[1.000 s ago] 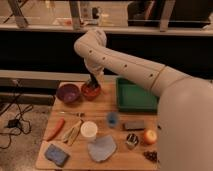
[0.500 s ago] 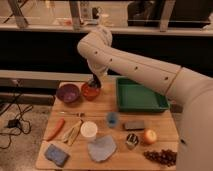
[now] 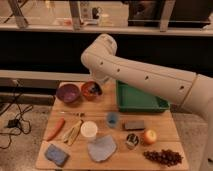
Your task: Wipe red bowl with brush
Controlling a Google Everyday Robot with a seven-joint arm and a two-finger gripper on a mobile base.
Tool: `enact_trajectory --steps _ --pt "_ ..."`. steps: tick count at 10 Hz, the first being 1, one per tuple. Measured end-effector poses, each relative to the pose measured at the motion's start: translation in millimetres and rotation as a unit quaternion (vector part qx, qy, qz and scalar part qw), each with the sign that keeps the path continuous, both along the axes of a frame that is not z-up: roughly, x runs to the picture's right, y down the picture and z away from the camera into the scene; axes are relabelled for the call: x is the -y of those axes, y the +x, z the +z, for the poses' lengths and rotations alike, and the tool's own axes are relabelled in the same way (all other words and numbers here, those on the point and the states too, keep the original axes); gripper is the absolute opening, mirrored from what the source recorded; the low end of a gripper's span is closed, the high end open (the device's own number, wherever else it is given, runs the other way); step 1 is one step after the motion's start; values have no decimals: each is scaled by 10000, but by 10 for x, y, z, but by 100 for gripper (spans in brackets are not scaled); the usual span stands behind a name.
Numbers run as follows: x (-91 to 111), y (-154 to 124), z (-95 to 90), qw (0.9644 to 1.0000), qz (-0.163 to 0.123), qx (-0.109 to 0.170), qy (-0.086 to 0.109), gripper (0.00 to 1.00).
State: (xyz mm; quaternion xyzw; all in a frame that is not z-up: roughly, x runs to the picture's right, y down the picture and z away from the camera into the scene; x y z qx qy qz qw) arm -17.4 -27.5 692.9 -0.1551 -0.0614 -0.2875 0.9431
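claw [image 3: 96, 88]: shut, high above the red bowl [image 3: 91, 90]; looks clamped on the brush [image 3: 95, 88], a dark bit over the bowl's right side.
red bowl: far-left of worktop [image 3: 115, 150], just right of purple bowl [image 3: 68, 93], left of green tray [image 3: 140, 98].
change: arm has swung right over the last second, clearing the near-right corner; grapes [image 3: 163, 157] now show. Claw stayed above the bowl.
meaning: claw moving above the bowl, not wiping inside it.
risk: light bowl may slide toward the purple one.
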Motion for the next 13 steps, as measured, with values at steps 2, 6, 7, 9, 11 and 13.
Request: enact_trajectory --steps 2,6,7,9,11,13 --pt "-160 155 11 9999 78 -87 -74 0" --pt "-588 352 260 9991 202 -190 -330 0" --pt "-688 372 327 9989 243 -168 -371 0" --pt "-849 303 444 9987 248 -52 -440 0" --pt "-874 111 547 9987 168 66 -470 0" --pt "-862 -44 671 9988 73 134 -476 0"
